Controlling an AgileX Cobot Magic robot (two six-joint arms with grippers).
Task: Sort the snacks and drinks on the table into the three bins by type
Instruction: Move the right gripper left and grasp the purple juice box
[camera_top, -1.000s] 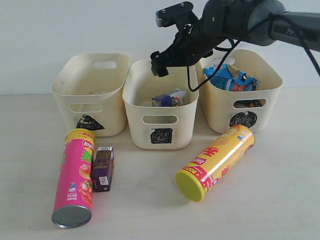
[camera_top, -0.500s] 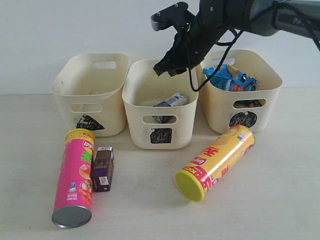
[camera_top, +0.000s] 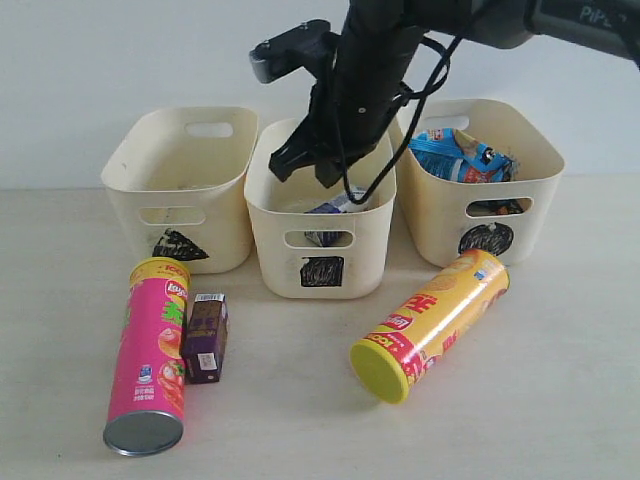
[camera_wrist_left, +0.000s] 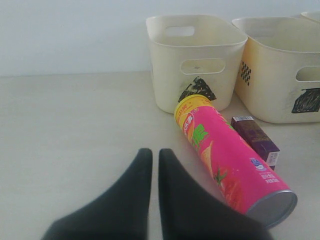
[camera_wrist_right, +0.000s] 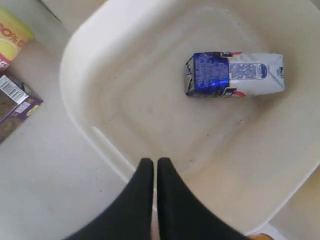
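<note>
A pink chip can (camera_top: 150, 355) and a dark purple carton (camera_top: 205, 337) lie side by side on the table's left. A yellow chip can (camera_top: 432, 323) lies on the right. The blue-and-white carton (camera_top: 335, 207) rests on its side inside the middle bin (camera_top: 320, 265), the one with the square mark. A blue noodle bag (camera_top: 455, 155) fills the right bin (camera_top: 490, 238). My right gripper (camera_top: 305, 170) hangs shut and empty over the middle bin's front-left rim (camera_wrist_right: 80, 60), apart from the carton (camera_wrist_right: 235, 74). My left gripper (camera_wrist_left: 155, 152) is shut and empty, well above the table.
The left bin (camera_top: 180, 185), marked with a triangle, shows nothing inside. The three bins stand in a row against a white wall. Bare table (camera_top: 290, 400) lies between the two cans. The right arm's cable loops down over the middle bin.
My right gripper went from open to shut and moved at about the same height over the middle bin. The blue-and-white carton settled lower in that bin. The left gripper stayed shut.
</note>
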